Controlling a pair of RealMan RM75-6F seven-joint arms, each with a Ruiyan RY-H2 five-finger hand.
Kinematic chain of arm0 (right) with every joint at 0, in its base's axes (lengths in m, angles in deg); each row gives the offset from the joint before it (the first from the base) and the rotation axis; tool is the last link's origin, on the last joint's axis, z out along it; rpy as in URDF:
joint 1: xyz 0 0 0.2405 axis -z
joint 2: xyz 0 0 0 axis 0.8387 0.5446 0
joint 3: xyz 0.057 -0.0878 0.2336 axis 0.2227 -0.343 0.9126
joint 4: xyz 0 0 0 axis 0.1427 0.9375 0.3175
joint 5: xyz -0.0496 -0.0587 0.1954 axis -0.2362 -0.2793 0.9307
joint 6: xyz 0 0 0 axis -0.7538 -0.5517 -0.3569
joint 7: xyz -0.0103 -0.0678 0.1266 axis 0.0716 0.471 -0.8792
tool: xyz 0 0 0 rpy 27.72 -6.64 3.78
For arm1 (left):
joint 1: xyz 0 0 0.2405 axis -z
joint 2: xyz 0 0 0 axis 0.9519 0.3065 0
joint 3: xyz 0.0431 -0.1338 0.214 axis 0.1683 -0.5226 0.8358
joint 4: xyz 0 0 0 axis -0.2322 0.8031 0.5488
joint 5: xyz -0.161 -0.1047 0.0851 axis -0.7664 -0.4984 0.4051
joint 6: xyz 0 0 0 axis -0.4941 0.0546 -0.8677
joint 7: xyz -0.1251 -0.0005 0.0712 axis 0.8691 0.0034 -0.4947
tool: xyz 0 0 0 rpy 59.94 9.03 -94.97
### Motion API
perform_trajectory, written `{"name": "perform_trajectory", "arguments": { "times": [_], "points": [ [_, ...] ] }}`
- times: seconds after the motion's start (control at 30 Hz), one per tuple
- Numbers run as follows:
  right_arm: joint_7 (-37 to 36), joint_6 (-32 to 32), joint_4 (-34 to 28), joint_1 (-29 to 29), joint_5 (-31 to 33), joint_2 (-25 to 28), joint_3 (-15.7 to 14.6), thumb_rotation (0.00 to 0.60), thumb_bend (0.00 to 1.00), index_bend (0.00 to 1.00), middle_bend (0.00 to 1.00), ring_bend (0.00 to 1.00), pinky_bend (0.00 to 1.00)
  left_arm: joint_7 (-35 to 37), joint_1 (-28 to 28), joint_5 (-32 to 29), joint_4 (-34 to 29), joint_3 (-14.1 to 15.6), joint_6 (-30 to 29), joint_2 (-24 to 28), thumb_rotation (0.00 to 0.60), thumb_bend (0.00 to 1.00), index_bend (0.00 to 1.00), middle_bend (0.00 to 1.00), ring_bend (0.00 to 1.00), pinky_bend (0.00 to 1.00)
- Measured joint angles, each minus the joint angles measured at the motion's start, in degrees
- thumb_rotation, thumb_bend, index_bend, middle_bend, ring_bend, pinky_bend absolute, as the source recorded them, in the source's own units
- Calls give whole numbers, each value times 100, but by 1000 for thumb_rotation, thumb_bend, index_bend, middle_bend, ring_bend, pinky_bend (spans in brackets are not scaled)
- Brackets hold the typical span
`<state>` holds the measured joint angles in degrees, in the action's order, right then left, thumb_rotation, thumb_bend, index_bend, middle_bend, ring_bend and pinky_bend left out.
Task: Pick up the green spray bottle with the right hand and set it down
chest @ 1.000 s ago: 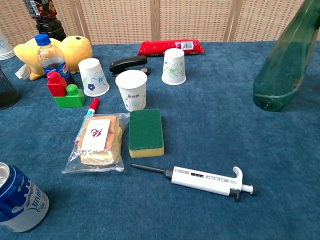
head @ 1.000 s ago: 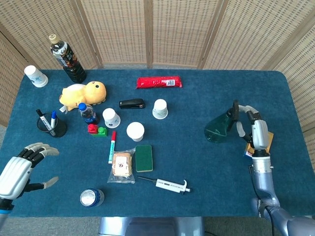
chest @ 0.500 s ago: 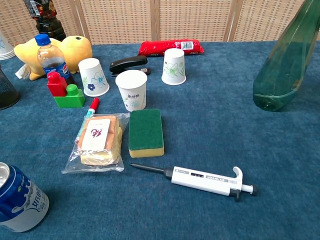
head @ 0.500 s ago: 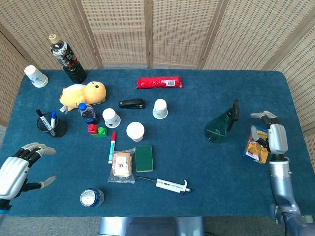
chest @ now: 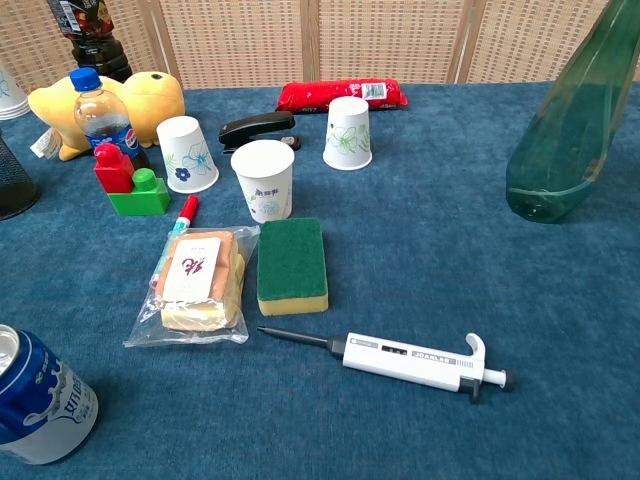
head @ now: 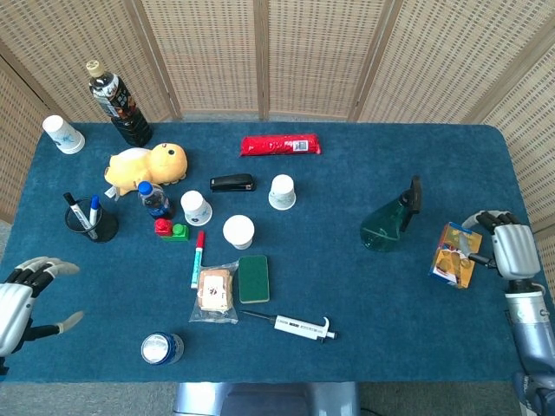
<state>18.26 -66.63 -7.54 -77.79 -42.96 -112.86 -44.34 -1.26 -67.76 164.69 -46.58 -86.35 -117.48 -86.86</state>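
The green spray bottle point(head: 388, 221) stands on the blue table point(head: 347, 286) at the right, black nozzle on top; its body fills the chest view's right edge point(chest: 570, 130). Nothing touches it. My right hand point(head: 510, 249) is at the table's right edge, well clear of the bottle and just past a small yellow box point(head: 455, 253), fingers apart and empty. At the lower left corner my left hand point(head: 19, 299) hovers off the table edge, open and empty. Neither hand shows in the chest view.
A pipette point(head: 297, 325), green sponge point(head: 253, 278), packed snack point(head: 214, 292) and red marker point(head: 198, 257) lie in the middle front. Paper cups point(head: 238, 230), a stapler point(head: 232, 183), a red packet point(head: 279, 144), a plush toy point(head: 147, 164), bottles and a can point(head: 161, 348) fill the left half.
My right hand has drawn back rightward from the spray bottle past the yellow box. The left hand has slid further left. The bottle stands still.
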Motion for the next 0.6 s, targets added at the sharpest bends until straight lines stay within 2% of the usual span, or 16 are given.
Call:
{"name": "perform_trajectory", "arguments": {
  "times": [0.17,0.4,0.5,0.6],
  "points": [
    [816,134,-1020,114,58,583,-41,335,482,493,495,341,354,-55,-175,-226,134,29,-69,-69,600,184,325,359,275,217],
    [2229,443,-3064,342,397,1671,-42,351,479,494,495,312,313,52,-347,-328,308,89,-148,-87,600,182,326,359,275,217],
    [2705,552,-3694,462,573,2085,-39,359,476,494,494,308,313,81,-367,-328,353,95,-134,-108,600,183,327,359,275,217],
    [2844,618,-4040,592,704,2312,-36,369,474,493,492,304,313,81,-356,-320,373,85,-93,-137,600,183,327,359,275,217]
  ]
}}
